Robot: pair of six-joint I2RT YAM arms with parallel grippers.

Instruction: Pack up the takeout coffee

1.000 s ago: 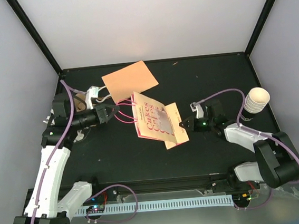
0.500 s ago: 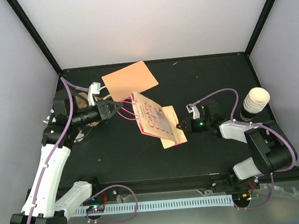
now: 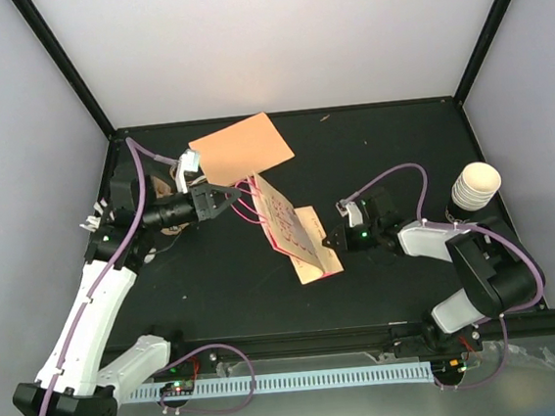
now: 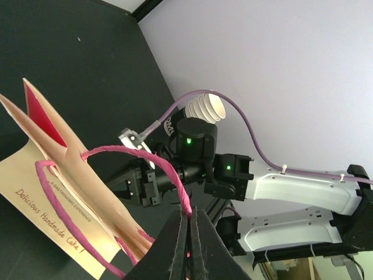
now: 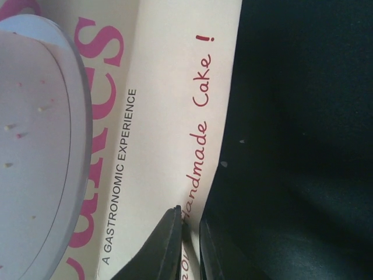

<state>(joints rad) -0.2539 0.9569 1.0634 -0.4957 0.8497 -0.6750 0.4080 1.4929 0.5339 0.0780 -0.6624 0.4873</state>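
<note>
Our left jaws pinch the bag's (image 3: 291, 230) handle (image 4: 140, 153); right jaws barely parted at its edge. The cup (image 3: 476, 185) seems light, crushable: grip mid-wall.

A robotics lab test cell is indicated: a matte black tabletop (image 3: 380, 149) is enclosed by plain white panels (image 3: 280, 31) in black framing (image 3: 64, 66), and a slotted cable duct (image 3: 304, 380) is mounted along its near edge.

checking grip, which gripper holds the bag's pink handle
The left gripper, shut on the pink handle; the right gripper is at the paper bag's edge.
</note>
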